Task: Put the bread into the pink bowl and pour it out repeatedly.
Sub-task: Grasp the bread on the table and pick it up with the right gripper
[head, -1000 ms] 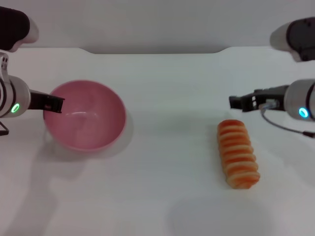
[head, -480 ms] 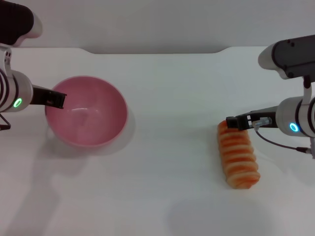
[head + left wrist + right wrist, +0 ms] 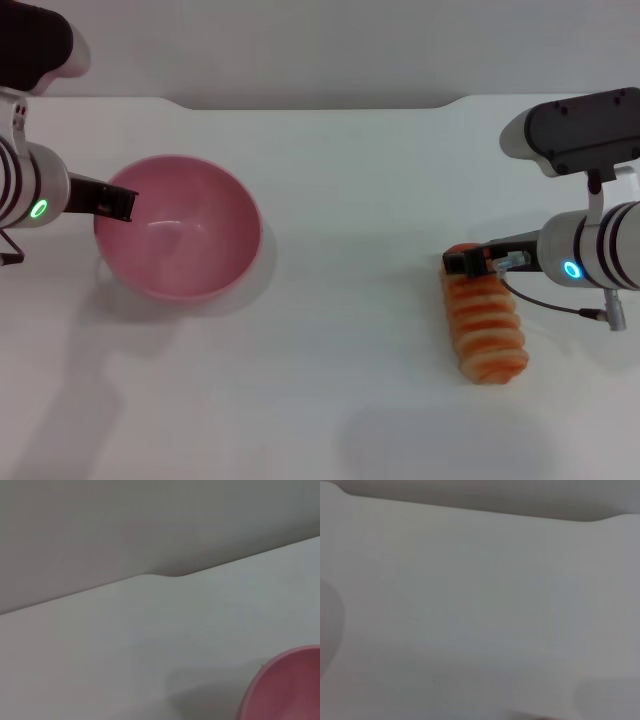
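We see the bread [image 3: 484, 325] nearest us, lying striped side up on the white table [image 3: 350, 300] on the right, well apart from the pink bowl [image 3: 180, 240]. The right gripper [image 3: 458, 263] sits at the loaf's far end, over or touching it; we cannot tell whether its fingers are spread or pressed together. Farther left, the bowl stands upright. The left gripper [image 3: 122, 204] is at the bowl's left rim; its fingers are closed.
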